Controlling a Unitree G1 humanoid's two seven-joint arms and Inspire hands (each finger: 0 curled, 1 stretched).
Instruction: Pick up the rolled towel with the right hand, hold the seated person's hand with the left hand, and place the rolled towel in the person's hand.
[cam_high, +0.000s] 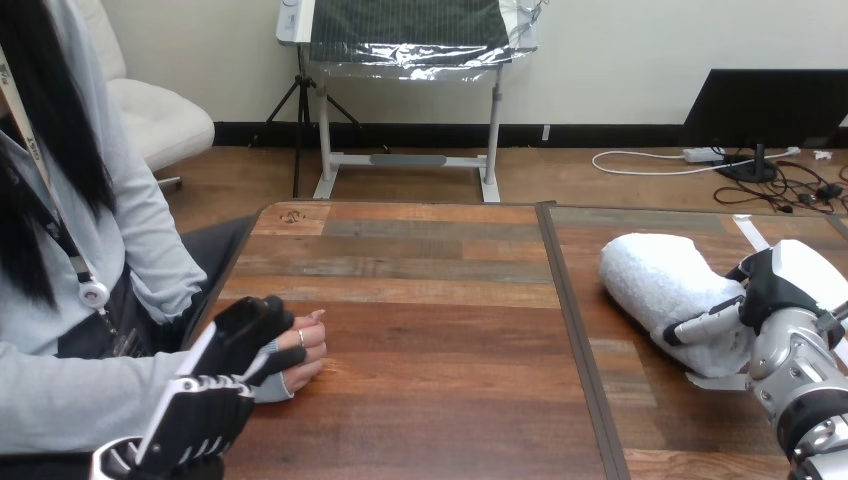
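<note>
1. One worktop (430, 300): flat wood planks with a brown streaky grain. One dark seam (578, 330) runs front to back and splits it into two panels.
2. One rolled towel (655, 285): white fluffy terry, a thick cylinder with a rounded end. It lies on the worktop just right of the seam.
3. One right hand (785, 290): black with a hard white shell on a silver forearm. It is right of the seam, at the towel's right end. Its fingers (708, 325) wrap round the towel's near side, grasping the roll.
4. One person's hand (308, 350): loosely closed, resting on the worktop well left of the seam.
5. One left hand (232, 345): black with white shells, further left of the seam, over the person's hand. Its fingers curl over the back of that hand with the thumb below, clasping it.
6. Two white tape strips (718, 381): flat and thin, both right of the seam. One is at the towel's near edge, the other beyond the towel.
</note>
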